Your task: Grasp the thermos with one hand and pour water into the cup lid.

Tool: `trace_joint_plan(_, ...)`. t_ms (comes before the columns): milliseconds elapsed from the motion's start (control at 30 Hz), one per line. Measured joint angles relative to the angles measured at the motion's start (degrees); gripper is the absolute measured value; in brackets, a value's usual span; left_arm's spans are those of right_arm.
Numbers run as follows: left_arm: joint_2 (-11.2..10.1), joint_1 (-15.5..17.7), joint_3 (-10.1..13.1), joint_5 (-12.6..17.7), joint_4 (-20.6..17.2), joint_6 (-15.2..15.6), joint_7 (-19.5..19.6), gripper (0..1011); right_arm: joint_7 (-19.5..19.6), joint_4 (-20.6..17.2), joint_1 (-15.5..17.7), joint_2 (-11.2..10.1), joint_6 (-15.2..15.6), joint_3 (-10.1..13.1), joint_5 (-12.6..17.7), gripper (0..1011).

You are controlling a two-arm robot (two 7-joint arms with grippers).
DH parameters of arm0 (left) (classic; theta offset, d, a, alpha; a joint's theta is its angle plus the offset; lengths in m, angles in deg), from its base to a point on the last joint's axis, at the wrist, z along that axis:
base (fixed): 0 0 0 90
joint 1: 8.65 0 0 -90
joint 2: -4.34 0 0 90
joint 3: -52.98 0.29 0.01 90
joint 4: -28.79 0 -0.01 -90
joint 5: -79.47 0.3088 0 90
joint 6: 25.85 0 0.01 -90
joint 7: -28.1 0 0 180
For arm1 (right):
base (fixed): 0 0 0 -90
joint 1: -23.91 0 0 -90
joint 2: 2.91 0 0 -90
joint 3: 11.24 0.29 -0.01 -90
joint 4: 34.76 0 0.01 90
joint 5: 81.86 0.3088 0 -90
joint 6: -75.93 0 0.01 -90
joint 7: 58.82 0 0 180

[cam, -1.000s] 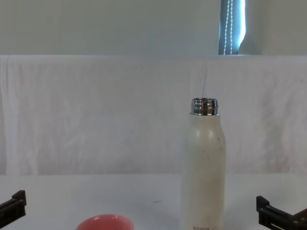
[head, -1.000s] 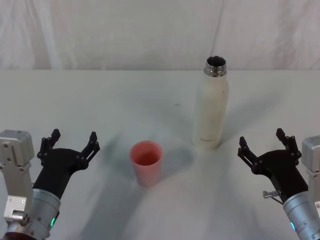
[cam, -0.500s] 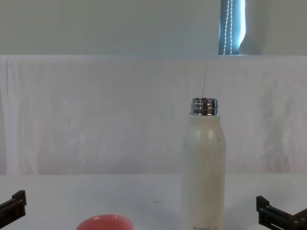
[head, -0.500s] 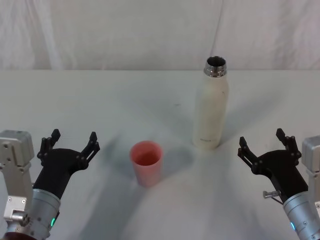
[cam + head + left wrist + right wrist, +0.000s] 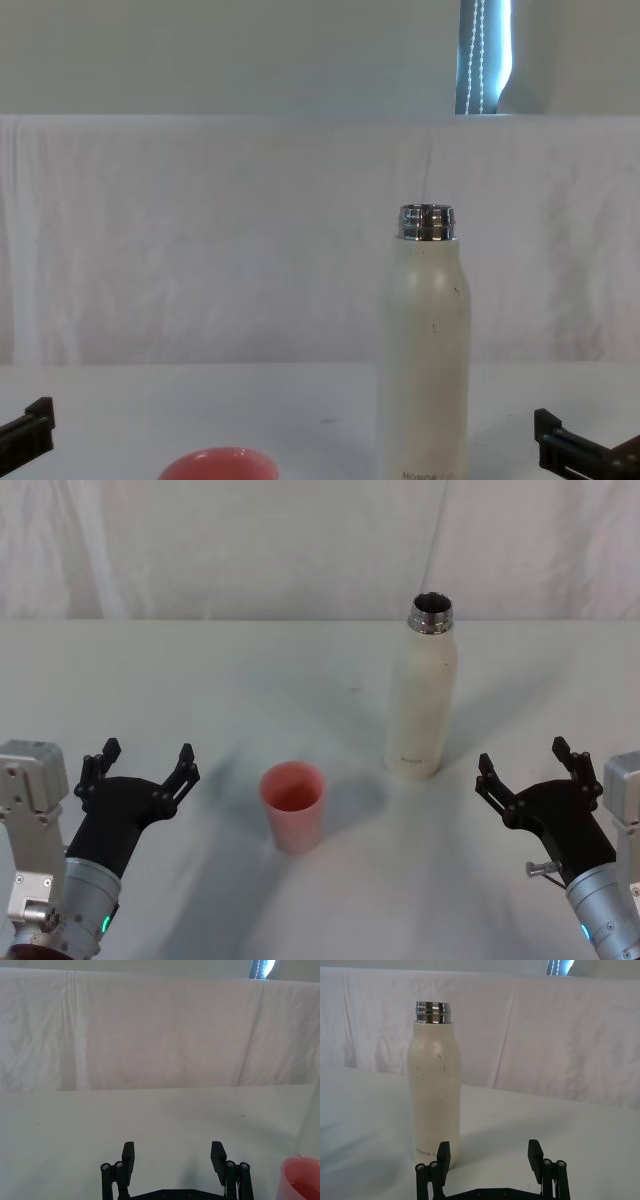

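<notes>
The cream-white thermos (image 5: 423, 692) stands upright and uncapped right of the table's middle, its steel neck open at the top; it also rises in the chest view (image 5: 425, 360) and in the right wrist view (image 5: 434, 1085). The salmon-pink cup lid (image 5: 293, 805) stands upright in front of it and to the left, its rim low in the chest view (image 5: 219, 465) and at the edge of the left wrist view (image 5: 301, 1178). My right gripper (image 5: 526, 767) is open near the front right, apart from the thermos. My left gripper (image 5: 141, 763) is open at the front left, beside the cup lid.
A white cloth covers the table (image 5: 200, 680) and hangs as a backdrop (image 5: 250, 540) behind it. A small dark speck (image 5: 352, 690) lies on the cloth behind the cup lid.
</notes>
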Motion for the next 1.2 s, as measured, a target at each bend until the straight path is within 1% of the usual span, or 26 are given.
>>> trace_joint_plan(400,0.00,0.00,0.00,0.00,0.00,0.00,0.00,1001,-0.18,0.02,-0.22,0.19,0.22,0.01,-0.20,1001)
trace_joint_plan(567,0.00,0.00,0.00,0.00,0.00,0.00,0.00,1001,-1.77,0.76,-1.75,0.92,1.65,-0.26,-0.95,1001)
trace_joint_plan(767,0.00,0.00,0.00,0.00,0.00,0.00,0.00,1001,-4.08,2.23,-4.58,2.09,3.48,-0.59,-1.71,1001)
trace_joint_plan(1000,0.00,0.00,0.00,0.00,0.00,0.00,0.00,1001,-6.89,5.14,-8.14,3.85,5.03,-0.74,-2.04,1001)
trace_joint_plan(1200,0.00,0.00,0.00,0.00,0.00,0.00,0.00,1001,-9.00,8.20,-10.84,5.13,5.34,-0.59,-1.49,1001)
